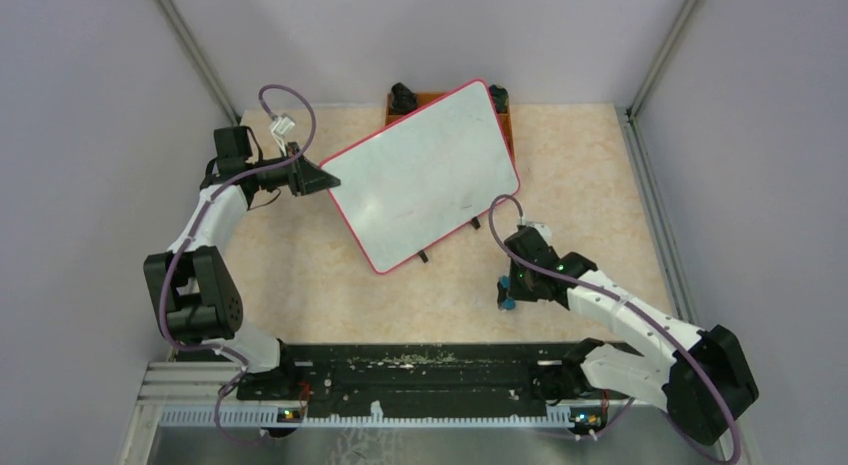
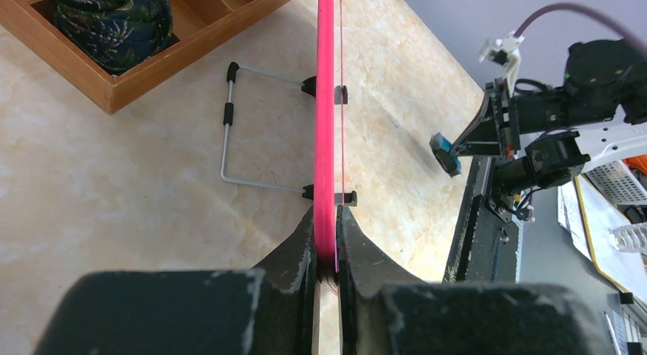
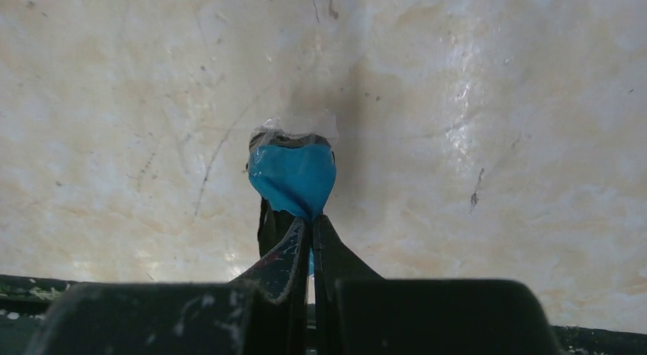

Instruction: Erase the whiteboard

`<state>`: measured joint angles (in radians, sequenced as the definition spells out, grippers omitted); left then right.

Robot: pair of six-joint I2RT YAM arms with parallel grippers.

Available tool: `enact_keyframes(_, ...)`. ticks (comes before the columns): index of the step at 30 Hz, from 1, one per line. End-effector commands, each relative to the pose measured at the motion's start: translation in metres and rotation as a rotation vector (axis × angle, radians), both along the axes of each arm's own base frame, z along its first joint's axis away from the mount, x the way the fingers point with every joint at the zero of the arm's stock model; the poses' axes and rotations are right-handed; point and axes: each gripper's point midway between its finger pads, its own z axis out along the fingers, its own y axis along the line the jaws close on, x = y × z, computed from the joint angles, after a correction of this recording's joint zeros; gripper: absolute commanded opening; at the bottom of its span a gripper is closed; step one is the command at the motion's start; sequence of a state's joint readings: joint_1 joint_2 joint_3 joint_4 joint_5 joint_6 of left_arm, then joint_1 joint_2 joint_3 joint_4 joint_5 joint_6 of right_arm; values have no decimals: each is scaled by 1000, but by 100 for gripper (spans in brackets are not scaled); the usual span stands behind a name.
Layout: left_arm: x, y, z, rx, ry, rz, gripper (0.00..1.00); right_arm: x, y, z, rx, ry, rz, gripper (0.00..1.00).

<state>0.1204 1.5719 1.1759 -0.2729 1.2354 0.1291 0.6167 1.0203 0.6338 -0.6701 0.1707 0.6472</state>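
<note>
On marbled tabletop (image 1: 300, 275) (grey walls (image 1: 90, 85)): left pincer (image 2: 326, 221) tight on whiteboard (image 1: 425, 175), right pincer (image 3: 311, 227) tight on blue eraser (image 3: 292, 178).

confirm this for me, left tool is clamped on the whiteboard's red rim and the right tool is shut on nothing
Not quite. The left tool is clamped on the red rim of the whiteboard, but the right tool is shut on a small blue object, not on nothing. The right wrist view shows it.
</note>
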Motion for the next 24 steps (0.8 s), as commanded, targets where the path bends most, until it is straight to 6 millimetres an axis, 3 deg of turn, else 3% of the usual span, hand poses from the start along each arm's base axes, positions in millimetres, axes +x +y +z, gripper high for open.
enact_keyframes(1,2,-4,-10,69,-78,-12,0,5,14,-7,45,-18,-7,0)
enact_keyframes(5,3,-4,-12,70,-71,-9,1,1,13,-15,28,0,4,0)
enact_keyframes(8,4,-4,-13,77,-65,-5,7,0,15,-16,34,2,11,6)
enact_keyframes(15,4,-4,-12,75,-62,-7,14,-2,19,-14,52,-4,36,33)
enact_keyframes(24,4,-4,-9,85,-73,-2,14,-5,9,-20,-47,2,21,35)
